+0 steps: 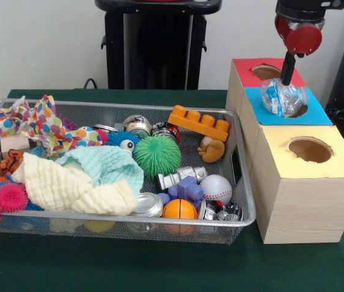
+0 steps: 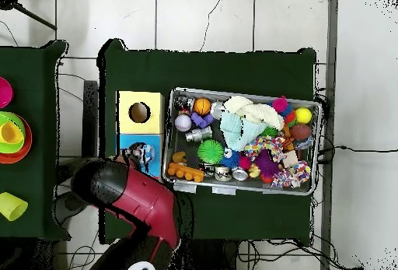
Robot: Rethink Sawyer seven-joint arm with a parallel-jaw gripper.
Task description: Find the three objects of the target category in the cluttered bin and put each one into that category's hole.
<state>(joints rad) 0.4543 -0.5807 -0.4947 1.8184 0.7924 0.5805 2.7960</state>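
- front view: the gripper (image 1: 287,76) hangs over the blue-topped hole of the wooden box (image 1: 306,201), touching a crumpled plastic bottle (image 1: 283,97) that sits on that hole; whether the jaws pinch it i cannot tell.
- the red-topped hole lies behind, the yellow-topped hole in front, both uncovered.
- the wire bin (image 1: 245,207) beside the box holds a green spiky ball (image 1: 157,156), an orange toy brick (image 1: 199,123), a baseball (image 1: 216,188), cans and cloths.
- overhead view: the red arm (image 2: 128,193) covers the box's red section; the bottle (image 2: 140,155) shows on blue, the gripper itself is hidden.
- coloured cups (image 2: 12,135) are cut off at the left edge.
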